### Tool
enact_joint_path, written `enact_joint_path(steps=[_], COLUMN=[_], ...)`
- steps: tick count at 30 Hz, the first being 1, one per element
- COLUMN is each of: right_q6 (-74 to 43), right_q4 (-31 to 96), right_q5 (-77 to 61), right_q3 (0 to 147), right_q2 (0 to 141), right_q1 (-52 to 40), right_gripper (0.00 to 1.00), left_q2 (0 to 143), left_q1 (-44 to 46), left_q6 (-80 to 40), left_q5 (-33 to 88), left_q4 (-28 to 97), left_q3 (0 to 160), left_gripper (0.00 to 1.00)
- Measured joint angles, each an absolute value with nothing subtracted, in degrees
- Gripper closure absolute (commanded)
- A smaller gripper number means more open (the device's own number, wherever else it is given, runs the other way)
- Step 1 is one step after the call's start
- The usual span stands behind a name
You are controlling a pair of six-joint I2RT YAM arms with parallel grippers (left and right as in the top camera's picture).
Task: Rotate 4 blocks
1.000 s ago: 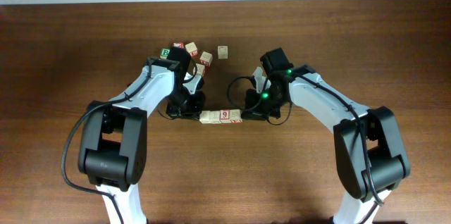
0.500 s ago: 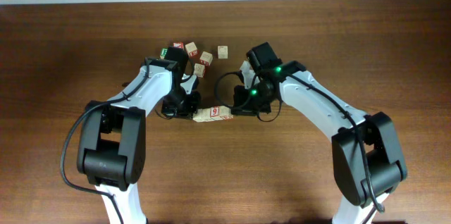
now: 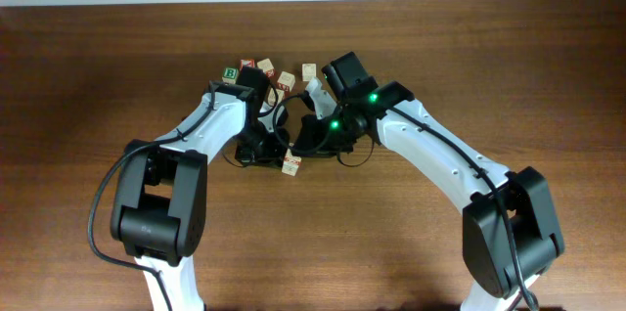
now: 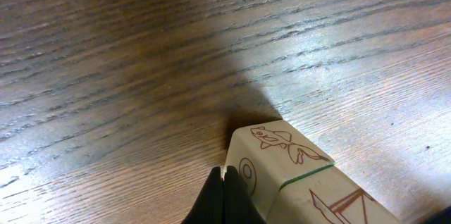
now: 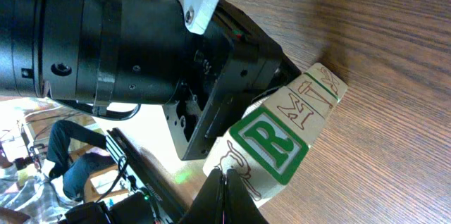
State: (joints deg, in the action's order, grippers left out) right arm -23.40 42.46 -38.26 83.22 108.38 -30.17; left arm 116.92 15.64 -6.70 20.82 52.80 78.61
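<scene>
The row of four blocks point(image 3: 290, 165), on the table point(image 3: 460, 57) at 6 o'clock from the spare cubes point(image 3: 284, 80), looks mid-rotation, left fingers point(image 4: 211, 203) and right fingers point(image 5: 215, 203) clenched empty against its opposite ends; next calls for opposed pushes that swing it without splitting it

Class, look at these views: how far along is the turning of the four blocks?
Done: the row of blocks, crosswise a second ago, has been tipped up nearly on end. In hand: the shut left gripper and shut right gripper press its opposite ends. Left: perhaps a little more turning, then backing both grippers away.
</scene>
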Motion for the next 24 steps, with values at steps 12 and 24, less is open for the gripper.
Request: enact_joint_path(steps=[12,24], right_q6=[-24.64,-25.08], right_q4=[39.11,37.39], right_q5=[-35.97,-34.74], right_q3=[83.22,83.2], right_q2=[108.38,108.42], right_q1=[-30.85,-33.1], right_gripper=[0.96,0.95], left_q2=[116.92,116.92], left_q1=[7.57,4.43], left_q6=[-6.72,-6.72], left_q5=[20.82,20.82], left_q4=[48.21,46.85], left_q3=[78.61,78.61], left_gripper=[1.0,1.0])
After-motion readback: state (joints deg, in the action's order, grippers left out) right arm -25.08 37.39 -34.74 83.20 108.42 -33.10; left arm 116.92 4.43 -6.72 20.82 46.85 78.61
